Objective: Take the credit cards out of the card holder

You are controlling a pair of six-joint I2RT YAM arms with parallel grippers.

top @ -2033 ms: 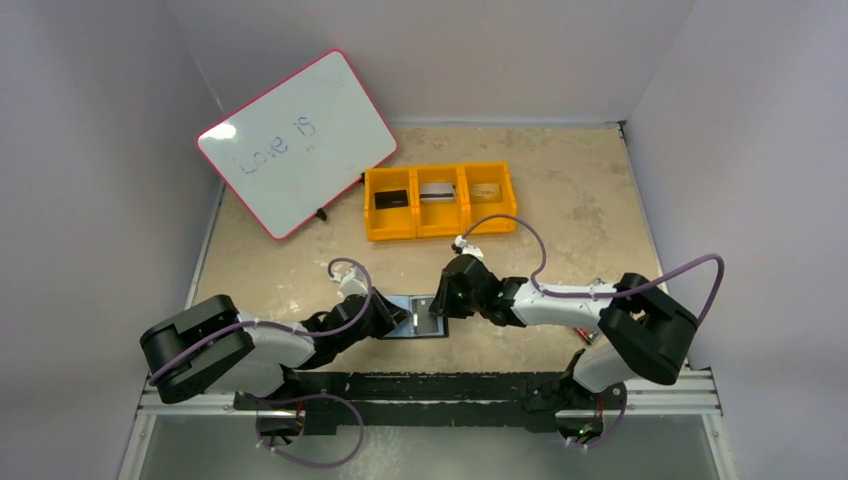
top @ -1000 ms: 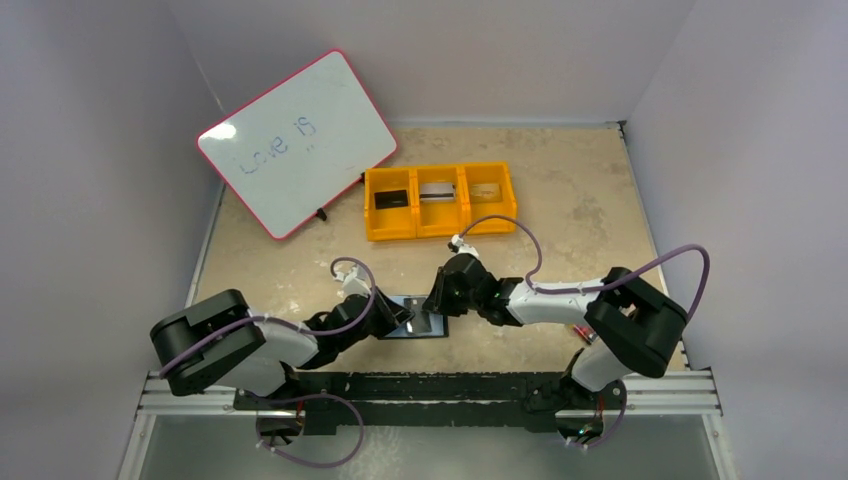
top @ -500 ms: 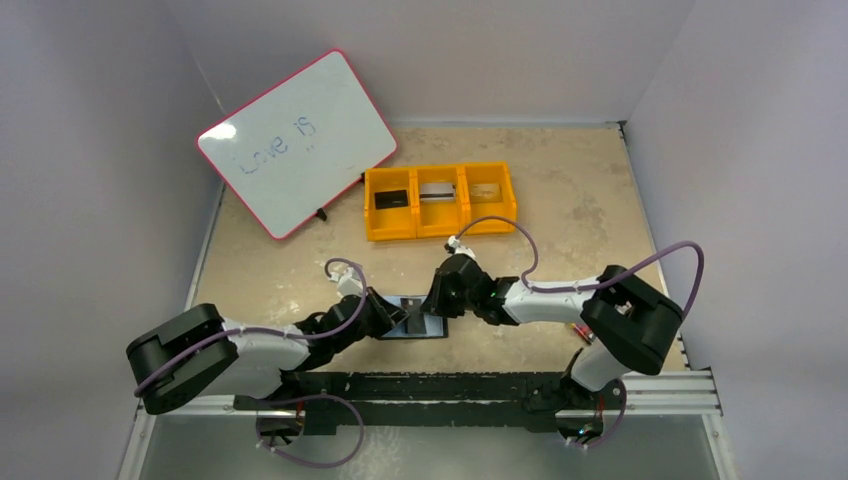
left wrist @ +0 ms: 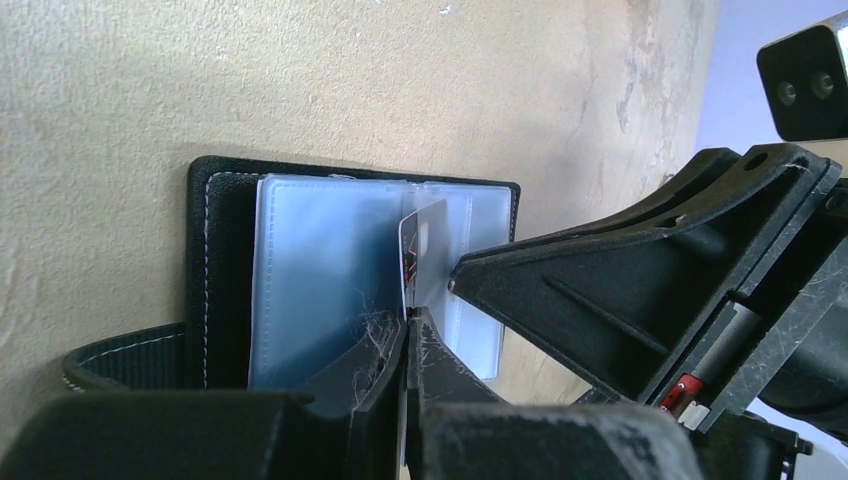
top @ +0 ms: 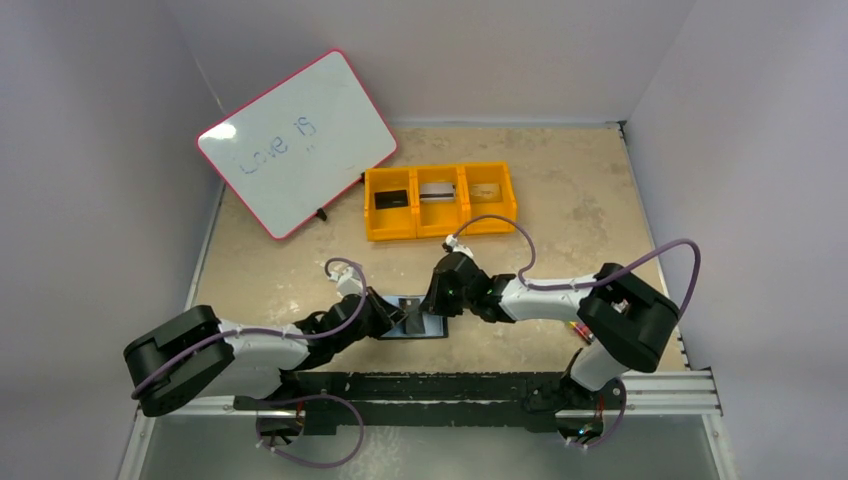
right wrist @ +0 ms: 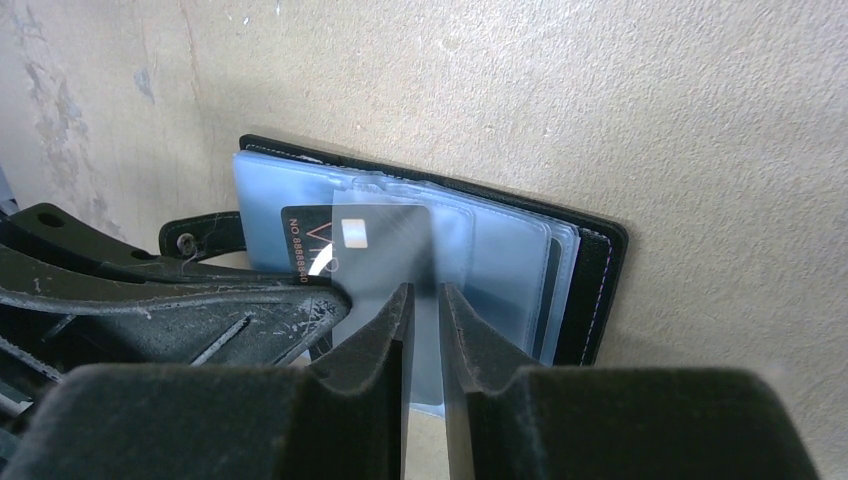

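The black card holder point(top: 425, 328) lies open on the table between both arms, with its cover point(right wrist: 595, 290) and clear sleeves point(left wrist: 320, 270) spread. A black credit card point(right wrist: 320, 235) with a chip and orange print rises from a sleeve; in the left wrist view it is edge-on point(left wrist: 422, 245). My left gripper point(left wrist: 408, 320) is shut on its lower edge. My right gripper point(right wrist: 425, 295) hovers over the sleeves just beside the card. Its jaws stand a narrow gap apart, and what lies between the tips is blurred. Three more credit cards, black point(top: 392, 199), silvery point(top: 436, 192) and tan point(top: 484, 190), lie in the tray.
An orange three-compartment tray point(top: 440, 232) stands behind the card holder. A pink-rimmed whiteboard point(top: 295, 140) leans at the back left. The holder's snap tab point(right wrist: 200, 238) sticks out on the left gripper's side. Walls enclose the table on three sides.
My left gripper has shut on the card, and that arm's elbow has swung out to the left. The right arm has edged a little left, its jaws slightly narrower.
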